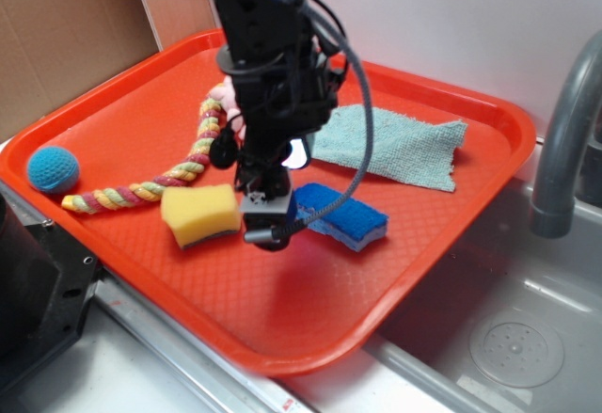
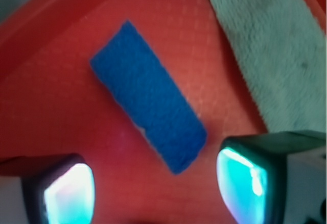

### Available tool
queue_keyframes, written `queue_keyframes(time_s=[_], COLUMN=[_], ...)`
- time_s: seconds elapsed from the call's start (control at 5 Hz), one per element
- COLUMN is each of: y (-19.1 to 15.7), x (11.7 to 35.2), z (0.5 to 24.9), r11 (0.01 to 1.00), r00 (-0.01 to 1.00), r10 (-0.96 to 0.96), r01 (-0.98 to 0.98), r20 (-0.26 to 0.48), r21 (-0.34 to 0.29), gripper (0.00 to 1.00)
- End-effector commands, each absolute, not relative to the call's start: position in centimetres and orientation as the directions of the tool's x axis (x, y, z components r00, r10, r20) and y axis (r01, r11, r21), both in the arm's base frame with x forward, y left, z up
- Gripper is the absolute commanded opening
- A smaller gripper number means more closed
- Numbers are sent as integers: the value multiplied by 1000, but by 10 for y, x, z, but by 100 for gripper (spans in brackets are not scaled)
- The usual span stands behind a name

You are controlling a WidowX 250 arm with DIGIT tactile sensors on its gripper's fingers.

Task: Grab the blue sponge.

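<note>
Blue foam, darker on its top layer and paler and porous below, makes up the blue sponge [image 1: 343,215], which lies flat on the orange tray [image 1: 282,328] just at 3 o'clock of the tool [image 1: 268,217] in the exterior view, with the yellow sponge [image 1: 199,214] on the tool's other side at 9 o'clock and the grey-green cloth [image 1: 400,145] at 12 o'clock of the blue block. From the wrist view the tool [image 2: 153,183] is released, its two pads spread wide with the sponge's near end between them, untouched. I judge the block light, soft and squashy, not slippery and hardly fragile, so it should yield under pressure. The sensible hold is across the narrow width, on the long side faces near mid-length, low enough to catch the body.
</note>
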State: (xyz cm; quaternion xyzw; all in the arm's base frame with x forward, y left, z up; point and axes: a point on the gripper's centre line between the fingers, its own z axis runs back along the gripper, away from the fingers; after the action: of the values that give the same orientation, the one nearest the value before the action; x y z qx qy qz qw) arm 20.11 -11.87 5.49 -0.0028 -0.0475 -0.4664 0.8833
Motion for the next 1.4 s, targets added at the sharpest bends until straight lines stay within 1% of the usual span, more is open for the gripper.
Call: queue_keyframes(time_s=[0.0, 0.2, 0.4, 0.6, 0.8, 1.0, 1.2], y=[-143, -159, -157, -143, -98, -53, -10], x=[218, 219, 216, 209, 192, 170, 148], z=[43, 18, 10, 29, 65, 95, 122], r11=[398, 319, 330, 418, 632, 805, 927], r00=[387, 311, 325, 410, 622, 793, 914], r10=[-909, -944, -942, -906, -771, -586, -369], r01=[916, 946, 942, 905, 774, 593, 376], r20=[155, 113, 80, 104, 135, 169, 172], r21=[51, 58, 59, 74, 46, 8, -7], gripper=[100, 100, 0, 0, 0, 0, 0])
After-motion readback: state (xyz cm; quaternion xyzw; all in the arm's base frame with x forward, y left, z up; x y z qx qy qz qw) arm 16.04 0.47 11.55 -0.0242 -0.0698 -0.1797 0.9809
